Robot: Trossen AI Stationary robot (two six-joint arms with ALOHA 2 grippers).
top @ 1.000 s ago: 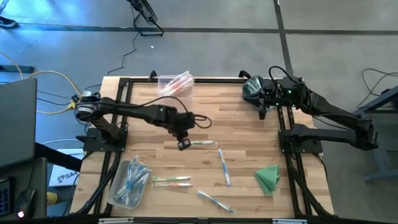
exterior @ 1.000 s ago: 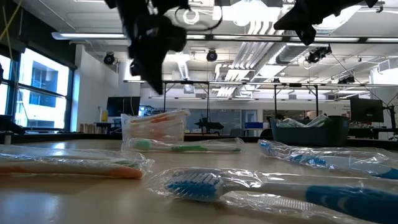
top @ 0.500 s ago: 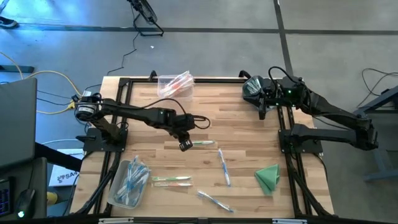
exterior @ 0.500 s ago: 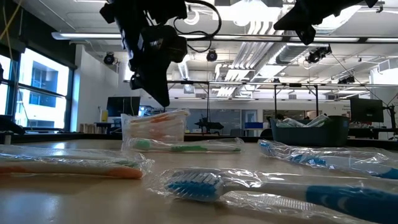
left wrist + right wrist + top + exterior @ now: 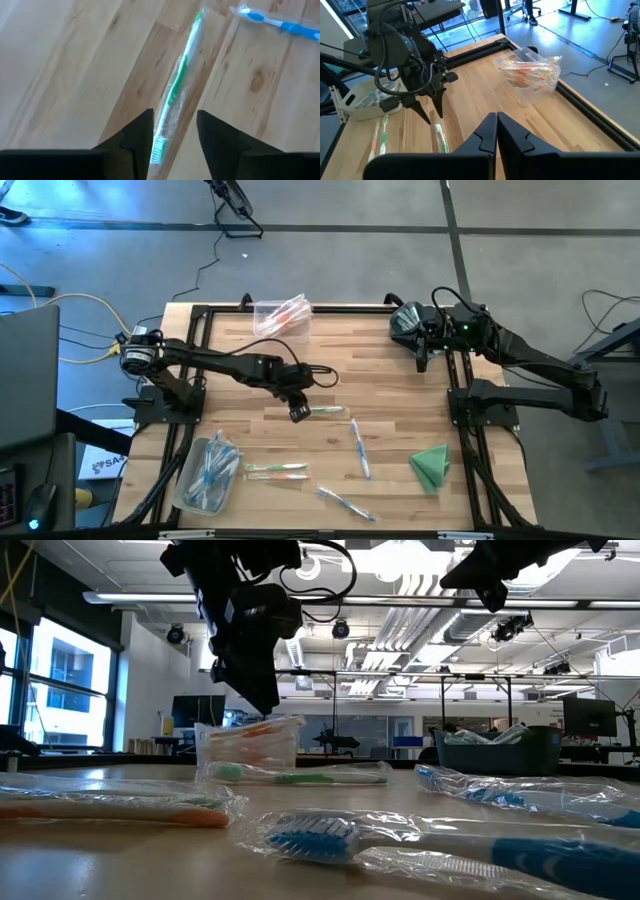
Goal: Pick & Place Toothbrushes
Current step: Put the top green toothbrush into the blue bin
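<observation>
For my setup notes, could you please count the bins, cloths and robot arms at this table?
Clear bins: 2
Green cloths: 1
Robot arms: 2
Total: 5

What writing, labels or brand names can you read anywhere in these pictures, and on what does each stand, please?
None can be read for certain.
White sheet under the table's left edge, high view: dark print, too small and cut off to read.
Toothbrush wrappers: no print visible.
</observation>
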